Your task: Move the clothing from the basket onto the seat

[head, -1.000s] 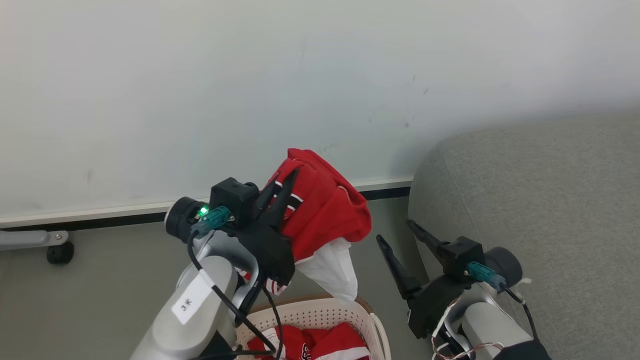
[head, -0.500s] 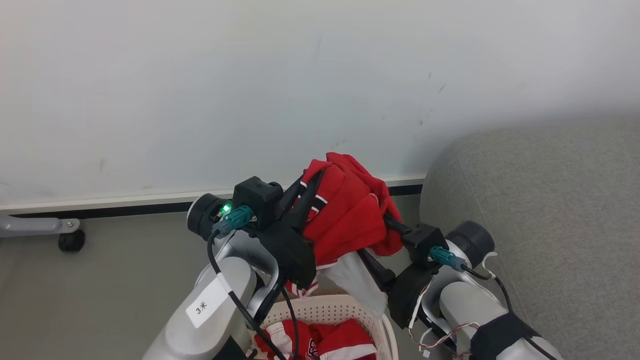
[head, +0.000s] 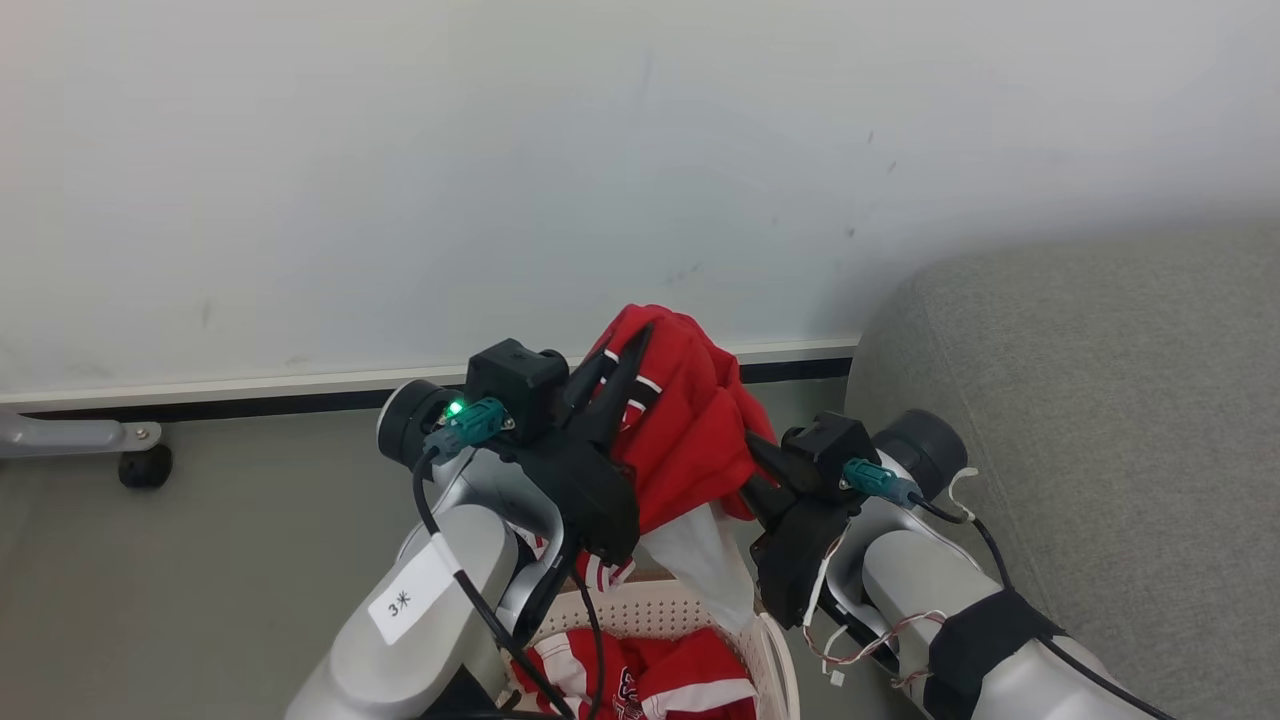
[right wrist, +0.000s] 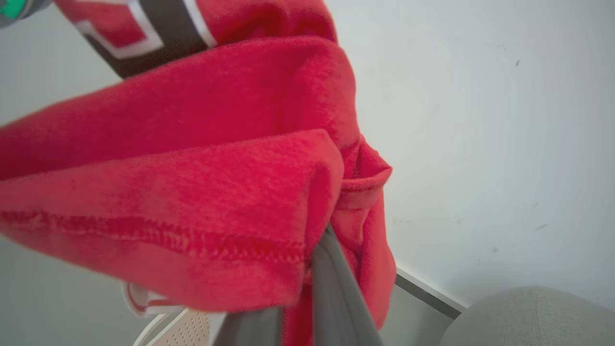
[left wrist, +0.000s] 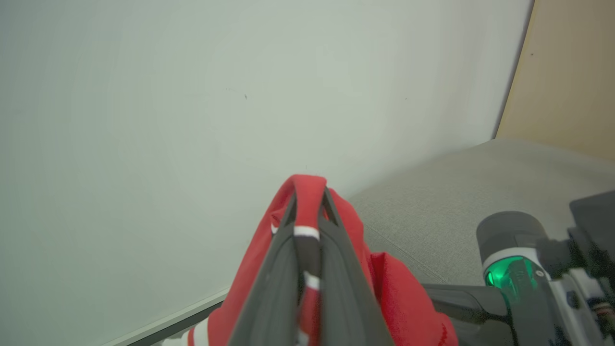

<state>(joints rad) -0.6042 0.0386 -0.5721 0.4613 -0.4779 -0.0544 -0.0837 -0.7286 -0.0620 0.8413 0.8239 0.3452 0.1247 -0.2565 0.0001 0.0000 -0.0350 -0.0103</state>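
A red garment (head: pixel 690 440) with a white panel hangs in the air above the basket (head: pixel 772 655), its white part dangling toward the rim, just left of the grey seat (head: pixel 1100 420). The left gripper (head: pixel 622 350) is closed tight on a striped fold at the garment's top, with cloth pinched between its dark fingers (left wrist: pixel 274 269). The right gripper (head: pixel 757 470) is closed as well, its tips buried in the garment's right-hand folds. More red and white clothing (head: pixel 650 685) lies in the basket, nearest the robot. Beyond are a pale wall (head: pixel 500 180) and grey floor (head: pixel 200 560).
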